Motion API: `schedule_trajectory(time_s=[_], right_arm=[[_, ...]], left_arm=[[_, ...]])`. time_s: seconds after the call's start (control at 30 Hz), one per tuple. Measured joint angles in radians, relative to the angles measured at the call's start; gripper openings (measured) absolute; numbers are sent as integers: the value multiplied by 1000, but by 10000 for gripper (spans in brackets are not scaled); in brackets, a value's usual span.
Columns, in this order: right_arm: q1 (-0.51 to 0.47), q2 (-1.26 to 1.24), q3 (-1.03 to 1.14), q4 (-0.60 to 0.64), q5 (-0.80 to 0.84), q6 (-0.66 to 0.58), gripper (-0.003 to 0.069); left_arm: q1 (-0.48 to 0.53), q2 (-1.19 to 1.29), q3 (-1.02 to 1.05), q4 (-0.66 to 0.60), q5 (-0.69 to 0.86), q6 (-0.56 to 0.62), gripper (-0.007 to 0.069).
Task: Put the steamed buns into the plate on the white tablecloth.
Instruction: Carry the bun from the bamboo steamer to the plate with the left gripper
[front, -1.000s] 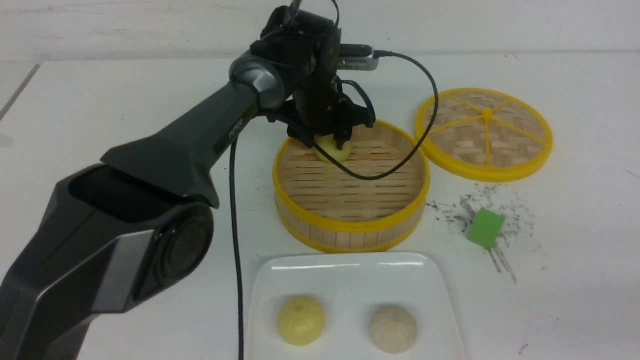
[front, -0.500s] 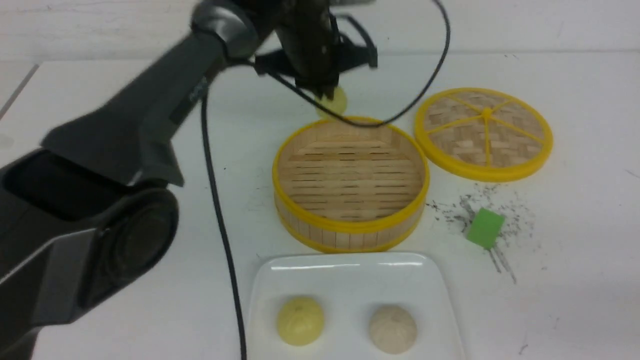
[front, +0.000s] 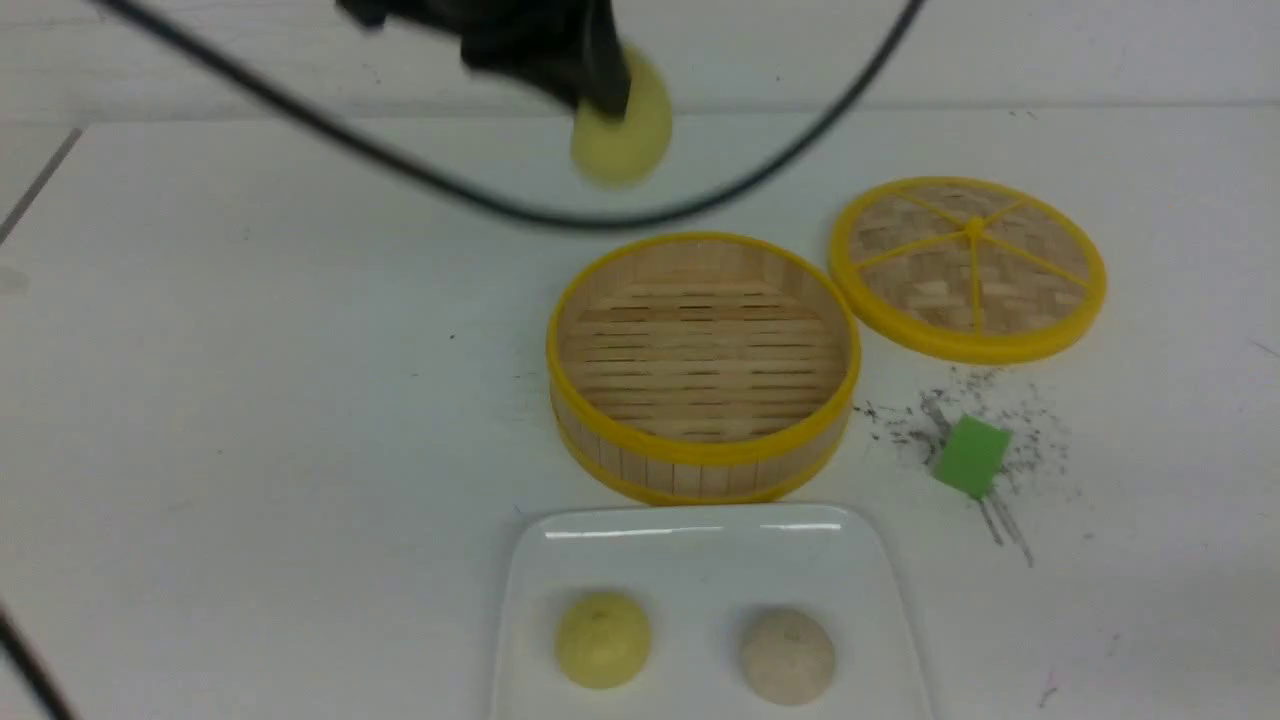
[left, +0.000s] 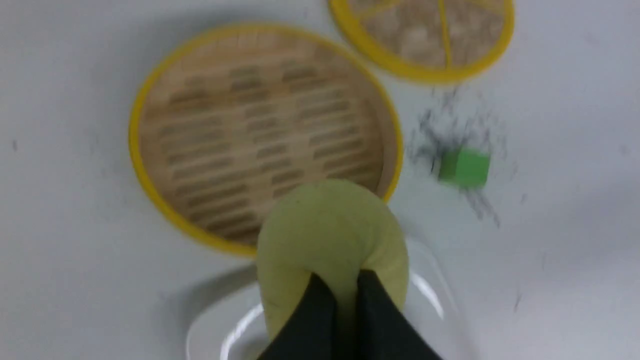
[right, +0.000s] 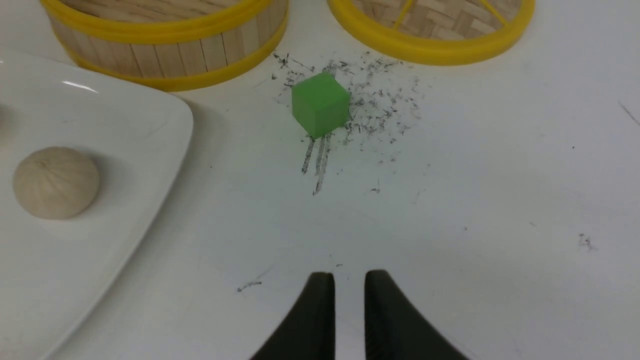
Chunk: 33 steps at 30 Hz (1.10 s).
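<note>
Held yellow bun (front: 622, 140) was up in the air, pinched by the left pincer (front: 598, 98), jaws closed tight on it so the soft dough bulged around the black fingertips (left: 320, 300). In the front view it sat near the top edge, beyond the far rim of the bamboo steamer (front: 700, 455) and touching nothing but the pincer. In the left wrist view it hung over the steamer's rim and the plate's edge; that view was blurred. The steamer held no buns, only bare slats. The plate (front: 700, 545) lay on the white tablecloth (front: 250, 400) just in front of the steamer, its far rim close to the steamer wall. On it were the second yellow bun (front: 602, 640) to the left and the beige bun (front: 787, 657) to the right, apart from each other, both dome side up. The woven lid (front: 968, 268) lay flat to the right of the steamer, just beside it. The green block (front: 971, 456) sat on the grey scribbles (front: 900, 420) to the right of the steamer, in front of the lid. A black cable (front: 500, 205) drooped blurred across the top. The right pincer (right: 347, 290) hovered low over the bare counter near the plate's right edge, jaws a narrow gap apart, gripping nothing.
</note>
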Motion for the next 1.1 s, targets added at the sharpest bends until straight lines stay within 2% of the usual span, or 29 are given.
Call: schedule_trajectory(time_s=[0.07, 0.1, 0.13, 0.2, 0.23, 0.3, 0.37, 0.53, 0.77, 1.1], right_arm=[[0, 0, 0, 0, 0, 0, 120], [0, 0, 0, 0, 0, 0, 120], [0, 0, 0, 0, 0, 0, 121], [0, 0, 0, 0, 0, 0, 123], [0, 0, 0, 0, 0, 0, 124], [0, 0, 0, 0, 0, 0, 123], [0, 0, 0, 0, -1, 0, 125], [0, 0, 0, 0, -1, 0, 129], [0, 0, 0, 0, -1, 0, 136], [0, 0, -46, 24, 55, 0, 141]], left_arm=[[-63, -47, 229, 0, 0, -8, 22], [-71, -50, 248, 0, 0, -10, 22], [-137, -65, 384, -3, -10, -38, 22], [-209, -66, 520, -7, -55, -79, 24], [-262, -66, 621, -7, -110, -113, 24], [-307, -66, 678, -4, -174, -147, 25], [-377, -66, 785, 32, -316, -225, 27], [-399, -66, 813, 92, -417, -311, 32], [-400, -66, 815, 152, -435, -362, 72], [-400, -66, 806, 146, -434, -368, 359]])
